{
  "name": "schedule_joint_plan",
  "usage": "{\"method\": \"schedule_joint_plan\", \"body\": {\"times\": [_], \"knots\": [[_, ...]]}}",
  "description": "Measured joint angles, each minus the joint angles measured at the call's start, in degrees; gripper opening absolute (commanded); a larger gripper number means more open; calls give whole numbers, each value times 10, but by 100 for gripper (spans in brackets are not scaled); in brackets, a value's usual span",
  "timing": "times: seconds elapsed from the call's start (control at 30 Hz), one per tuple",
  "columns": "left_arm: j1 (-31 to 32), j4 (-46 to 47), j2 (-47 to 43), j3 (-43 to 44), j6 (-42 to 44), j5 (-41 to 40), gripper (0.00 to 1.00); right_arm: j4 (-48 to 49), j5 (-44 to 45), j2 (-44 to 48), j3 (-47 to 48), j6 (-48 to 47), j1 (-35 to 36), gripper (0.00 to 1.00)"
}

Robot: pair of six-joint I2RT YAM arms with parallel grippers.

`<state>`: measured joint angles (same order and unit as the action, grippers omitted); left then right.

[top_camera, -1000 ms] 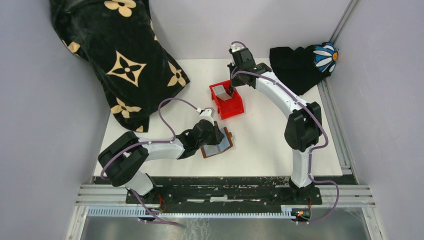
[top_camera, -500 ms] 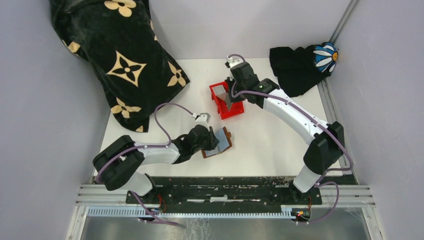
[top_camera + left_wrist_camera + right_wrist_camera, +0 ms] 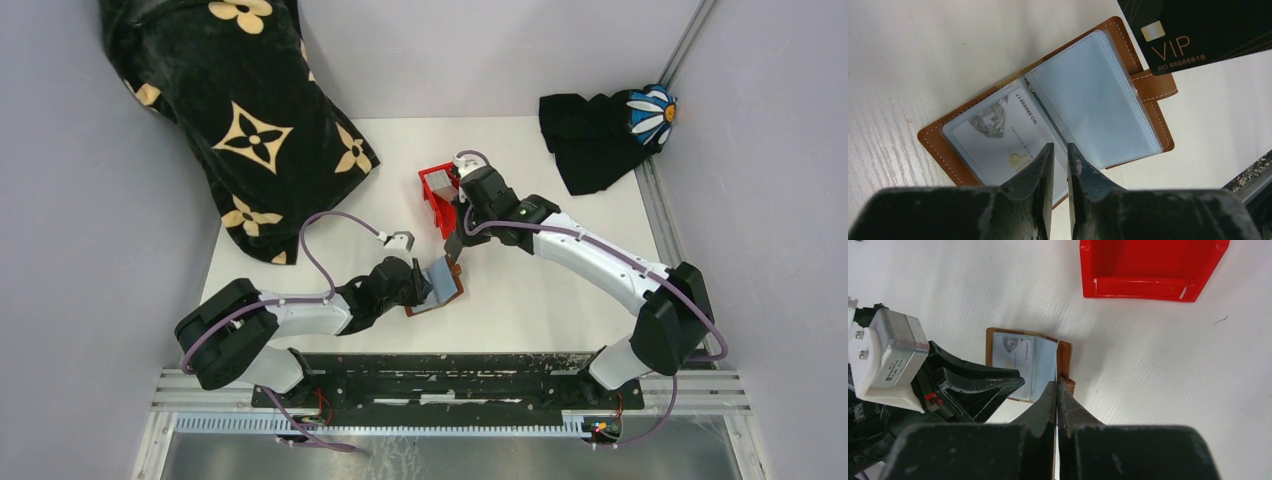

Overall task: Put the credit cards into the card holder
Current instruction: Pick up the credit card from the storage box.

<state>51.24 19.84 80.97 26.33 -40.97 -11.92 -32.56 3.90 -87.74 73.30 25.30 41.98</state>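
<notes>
The brown card holder [image 3: 450, 291] lies open on the white table, clear sleeves up. In the left wrist view, one silvery credit card [image 3: 993, 140] sits in the holder's [image 3: 1148, 85] left sleeve. My left gripper [image 3: 1060, 146] is at the holder's near edge, its jaws a narrow gap apart around the sleeves' fold. My right gripper [image 3: 1057, 382] is shut on another credit card [image 3: 1057, 360], edge-on over the holder's [image 3: 1064, 355] right edge. That card's face [image 3: 1198, 30] is black with gold "VIP" lettering. In the top view my left gripper [image 3: 428, 283] and right gripper [image 3: 455, 243] are close together.
The red bin [image 3: 434, 190] stands just beyond the holder and also shows in the right wrist view [image 3: 1148, 287]. A black cloth with gold flowers [image 3: 240, 110] covers the back left. A black cloth with a daisy [image 3: 610, 130] lies back right. Grey walls enclose the table.
My right gripper has moved from the red bin toward me to the card holder, carrying the card. My left gripper has stayed at the holder, shifting slightly.
</notes>
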Motion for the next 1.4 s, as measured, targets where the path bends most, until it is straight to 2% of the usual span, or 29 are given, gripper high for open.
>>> {"method": "schedule_joint_plan", "body": {"times": [0.4,0.97,1.13,1.23,1.4], "knots": [[0,9,6,-1,0,0,22,19,-5,49,-30,21,34,1],[0,4,6,-3,0,-16,25,36,-25,42,-74,39,53,1],[0,-3,-7,-5,8,-16,33,38,-29,37,-81,38,53,1],[0,-5,-19,-5,21,-17,46,38,-39,36,-86,38,52,1],[-1,-4,-47,-5,48,-17,62,46,-66,35,-93,35,43,1]]}}
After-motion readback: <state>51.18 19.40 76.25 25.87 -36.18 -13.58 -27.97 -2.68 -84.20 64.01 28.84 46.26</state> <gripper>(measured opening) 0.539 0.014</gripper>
